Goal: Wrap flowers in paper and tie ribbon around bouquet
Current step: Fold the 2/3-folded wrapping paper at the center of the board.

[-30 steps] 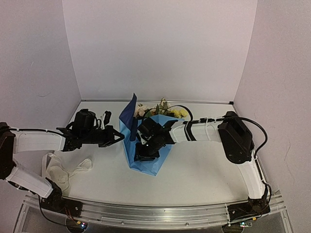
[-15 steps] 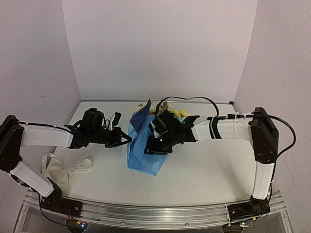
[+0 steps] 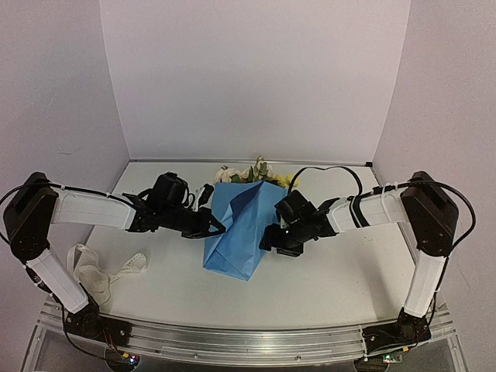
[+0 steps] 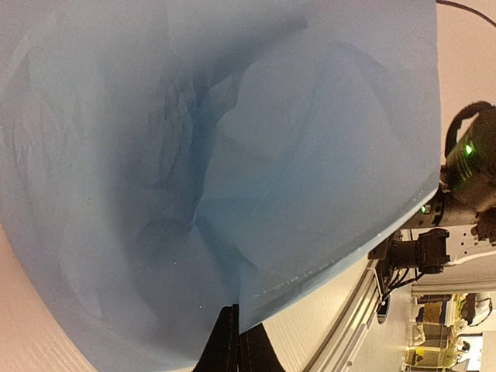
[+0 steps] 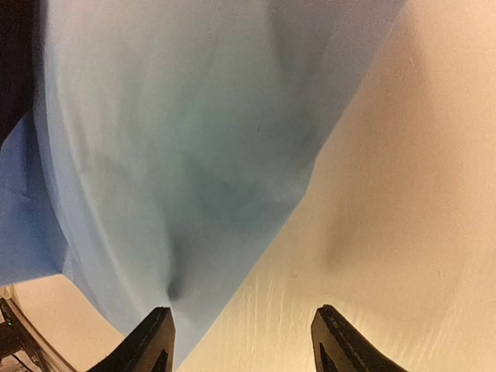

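Left wrist cam: paper (image 4: pixel 256 155) fills nearly the whole frame. It's light blue, crumpled, with a darker fold running down the middle and a paler flap on the right. The flap's lower edge runs diagonally from bottom centre up to the right side. Left gripper (image 4: pixel 230 322) is at bottom centre, fingers dark and pressed together, tips nipped onto the paper where that edge ends. A strip of white table (image 4: pixel 310 329) shows below the edge, then a metal rail (image 4: pixel 350 322). A black unit (image 4: pixel 473 167) with a lit green LED sits at the right edge, and a second green dot is just below it. Bottom right corner is blurry clutter, can't tell what.
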### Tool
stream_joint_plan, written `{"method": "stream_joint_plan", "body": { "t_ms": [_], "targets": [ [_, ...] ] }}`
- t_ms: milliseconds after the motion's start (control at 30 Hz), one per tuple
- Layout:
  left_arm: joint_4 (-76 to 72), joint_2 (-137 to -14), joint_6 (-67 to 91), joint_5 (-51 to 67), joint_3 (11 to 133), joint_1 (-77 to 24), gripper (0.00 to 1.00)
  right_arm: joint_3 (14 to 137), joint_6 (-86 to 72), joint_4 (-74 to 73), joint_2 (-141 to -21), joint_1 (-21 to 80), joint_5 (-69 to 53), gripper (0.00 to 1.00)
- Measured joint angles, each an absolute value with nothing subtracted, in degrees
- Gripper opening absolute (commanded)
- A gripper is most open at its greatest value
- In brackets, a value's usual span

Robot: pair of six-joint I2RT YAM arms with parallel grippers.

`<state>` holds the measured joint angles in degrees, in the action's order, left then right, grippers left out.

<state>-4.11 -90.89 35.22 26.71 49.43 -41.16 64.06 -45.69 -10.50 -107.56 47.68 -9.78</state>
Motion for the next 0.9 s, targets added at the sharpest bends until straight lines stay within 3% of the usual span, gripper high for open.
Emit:
{"method": "stream_joint_plan", "body": {
  "t_ms": [333, 667, 900],
  "targets": [
    [-2.7, -100.2, 34.6, 25.0, 57.6, -45.8, 0.00, 64.6, -48.7, -3.4, -111.9, 44.8, -13.0, 0.42],
    [-1.4, -109.0, 36.7, 22.4, 63.8, -47.3, 0.01, 63.4, -50.8, -2.0, -111.5, 43.1, -13.9, 0.48],
    [0.3, -110.5, 37.8, 22.0, 65.3, -47.3, 0.01, 56.1, -54.0, -1.7, -102.8, 43.0, -14.3, 0.54]
  ]
}}
